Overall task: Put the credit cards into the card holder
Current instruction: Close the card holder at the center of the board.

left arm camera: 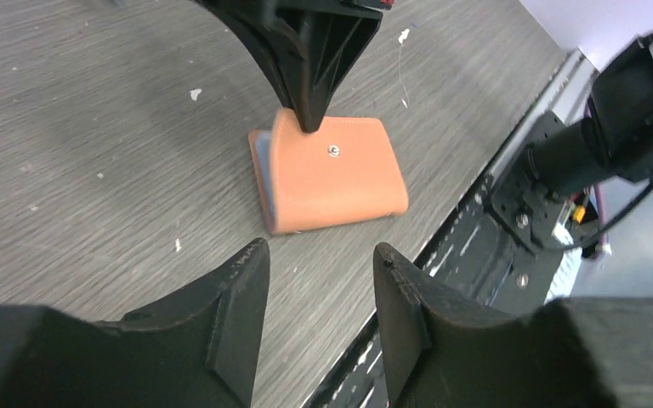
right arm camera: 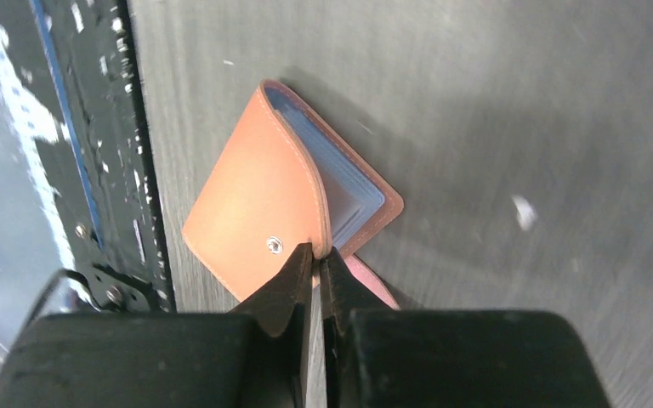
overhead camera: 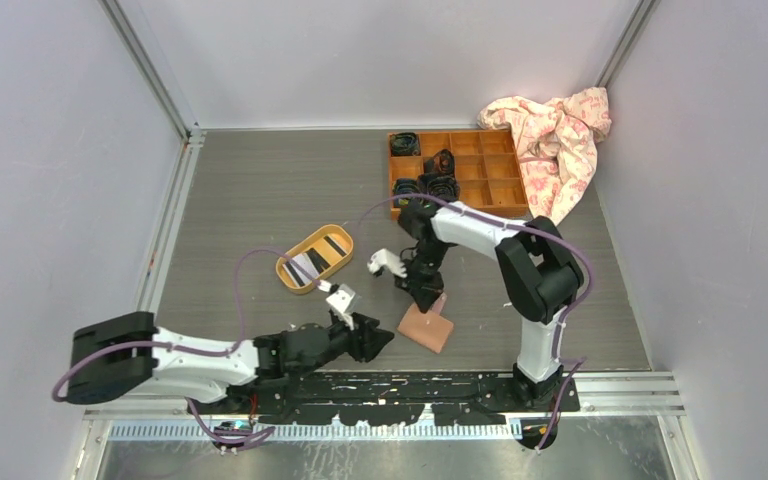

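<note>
The salmon-pink card holder [overhead camera: 428, 328] lies on the table near the front edge, its cover flap raised a little so the bluish pockets show [right arm camera: 353, 191]. My right gripper [overhead camera: 426, 297] is shut on the edge of that flap next to the snap stud [right arm camera: 315, 252]. It also shows pinching the wallet [left arm camera: 332, 174] in the left wrist view. My left gripper [overhead camera: 380, 340] is open and empty [left arm camera: 319, 255], just left of the wallet and apart from it. The credit cards [overhead camera: 318, 256], white and black-striped, lie in the yellow oval tray [overhead camera: 288, 276].
An orange-brown wooden compartment box [overhead camera: 480, 185] holding dark coiled items stands at the back right. A pink patterned cloth [overhead camera: 555, 135] lies beside it. The black base rail [overhead camera: 410, 385] runs along the table's front edge, close to the wallet.
</note>
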Controlling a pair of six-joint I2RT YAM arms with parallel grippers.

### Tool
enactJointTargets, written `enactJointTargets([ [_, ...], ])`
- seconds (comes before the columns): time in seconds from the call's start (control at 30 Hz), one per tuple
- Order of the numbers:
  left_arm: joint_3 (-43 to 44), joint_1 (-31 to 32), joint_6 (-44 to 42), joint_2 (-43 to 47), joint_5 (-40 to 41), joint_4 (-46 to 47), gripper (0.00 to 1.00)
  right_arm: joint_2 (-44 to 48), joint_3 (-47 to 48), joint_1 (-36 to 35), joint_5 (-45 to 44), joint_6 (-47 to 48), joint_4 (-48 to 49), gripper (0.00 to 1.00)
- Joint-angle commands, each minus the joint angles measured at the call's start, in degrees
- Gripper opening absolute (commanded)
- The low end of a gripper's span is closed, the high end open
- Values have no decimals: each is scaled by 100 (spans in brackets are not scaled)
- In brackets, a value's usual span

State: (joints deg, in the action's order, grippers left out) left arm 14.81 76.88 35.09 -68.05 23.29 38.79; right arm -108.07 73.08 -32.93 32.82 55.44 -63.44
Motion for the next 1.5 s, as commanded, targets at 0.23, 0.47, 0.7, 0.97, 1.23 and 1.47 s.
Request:
enactJointTargets([
  [0.23, -1186, 22, -344, 2076, -631, 2, 49, -54, 862, -733, -737, 684, 143, 38],
  [0.47, -939, 25, -458, 1226, -537, 622, 50, 795, 797, -229, -597, 87, 270, 50],
  [0.7, -253, -347, -234, -290, -775, 1096, 63, 3092, -1009, 749, 866, -682, 1662, 96],
  [0.97, 316, -1709, 542, -1524, -3334, 1737, 63, 2364, -1168, 1759, 2138, -1226, 829, 94],
  [1.23, 350, -2108, 884, -2283, -3816, 2194, 58, 646, -353, 1777, 782, -2359, 694, 79],
  [1.47, 783, -2238, 946, -2896, -4335, 1906, 45, 54, -127, 1780, 925, -2063, 374, 67],
])
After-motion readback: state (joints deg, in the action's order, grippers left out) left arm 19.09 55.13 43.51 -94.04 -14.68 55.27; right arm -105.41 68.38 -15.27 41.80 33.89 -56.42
